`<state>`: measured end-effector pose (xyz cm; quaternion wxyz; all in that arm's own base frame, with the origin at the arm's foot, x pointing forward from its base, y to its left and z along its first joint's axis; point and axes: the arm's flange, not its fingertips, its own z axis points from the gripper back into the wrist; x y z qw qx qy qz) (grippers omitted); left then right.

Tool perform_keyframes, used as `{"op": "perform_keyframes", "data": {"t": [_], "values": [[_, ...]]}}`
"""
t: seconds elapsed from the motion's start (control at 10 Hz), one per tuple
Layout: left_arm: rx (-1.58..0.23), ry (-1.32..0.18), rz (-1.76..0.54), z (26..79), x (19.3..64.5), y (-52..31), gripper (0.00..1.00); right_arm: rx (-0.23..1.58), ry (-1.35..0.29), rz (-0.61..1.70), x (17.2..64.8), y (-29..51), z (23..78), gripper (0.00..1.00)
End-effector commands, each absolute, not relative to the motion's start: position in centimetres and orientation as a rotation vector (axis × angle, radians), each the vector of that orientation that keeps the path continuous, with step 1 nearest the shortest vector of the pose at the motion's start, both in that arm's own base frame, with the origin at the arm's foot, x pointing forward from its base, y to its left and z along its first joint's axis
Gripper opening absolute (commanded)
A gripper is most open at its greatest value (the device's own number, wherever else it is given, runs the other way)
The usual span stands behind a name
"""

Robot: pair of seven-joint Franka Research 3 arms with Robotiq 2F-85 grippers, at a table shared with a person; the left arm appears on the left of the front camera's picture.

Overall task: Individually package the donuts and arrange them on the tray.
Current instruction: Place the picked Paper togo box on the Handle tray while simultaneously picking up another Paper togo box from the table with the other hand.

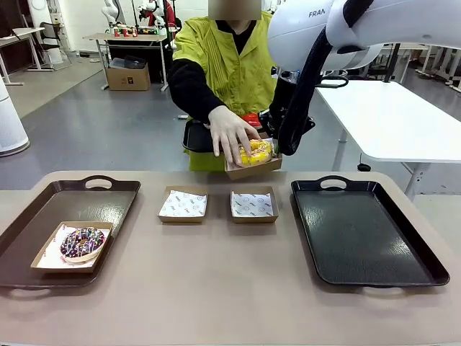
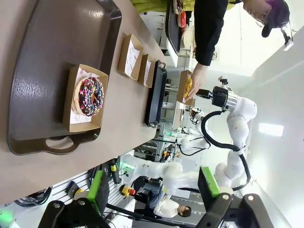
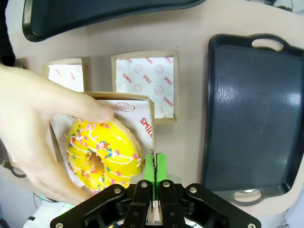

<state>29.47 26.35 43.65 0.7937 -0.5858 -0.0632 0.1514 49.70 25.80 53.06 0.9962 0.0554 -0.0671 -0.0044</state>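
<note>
My right gripper (image 1: 276, 149) (image 3: 154, 167) is shut on the rim of a cardboard box (image 1: 253, 170) (image 3: 145, 124), held in the air over the table's far edge. A person's hand (image 1: 229, 133) (image 3: 33, 128) lays the yellow sprinkled donut (image 1: 257, 152) (image 3: 102, 154) into that box. The chocolate donut with coloured sprinkles (image 1: 81, 243) (image 2: 90, 96) lies in a box on the brown tray (image 1: 43, 209) at the left. A red donut (image 1: 251, 120) sits behind the hand. My left gripper (image 2: 154, 190) is held open, pointing nearly sideways, off to the side of the brown tray.
Two empty paper-lined boxes (image 1: 183, 205) (image 1: 253, 205) rest mid-table. At the right lies a bare black tray (image 1: 364, 231) (image 3: 251, 114). Another dark tray (image 1: 194, 137) is by the person, beyond the table's edge.
</note>
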Motion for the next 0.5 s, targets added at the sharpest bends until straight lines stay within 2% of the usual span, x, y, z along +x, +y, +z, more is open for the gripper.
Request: {"op": "perform_keyframes", "data": {"t": [0.0,0.4], "values": [[-1.271,-0.156,0.317,43.94,29.18,26.36,0.98,0.113,-0.133,-0.014,49.47,25.66,52.97,0.0],[-1.259,-0.136,0.326,43.65,29.47,26.35,0.98,0.111,-0.134,-0.009,49.7,25.8,53.06,0.01]]}}
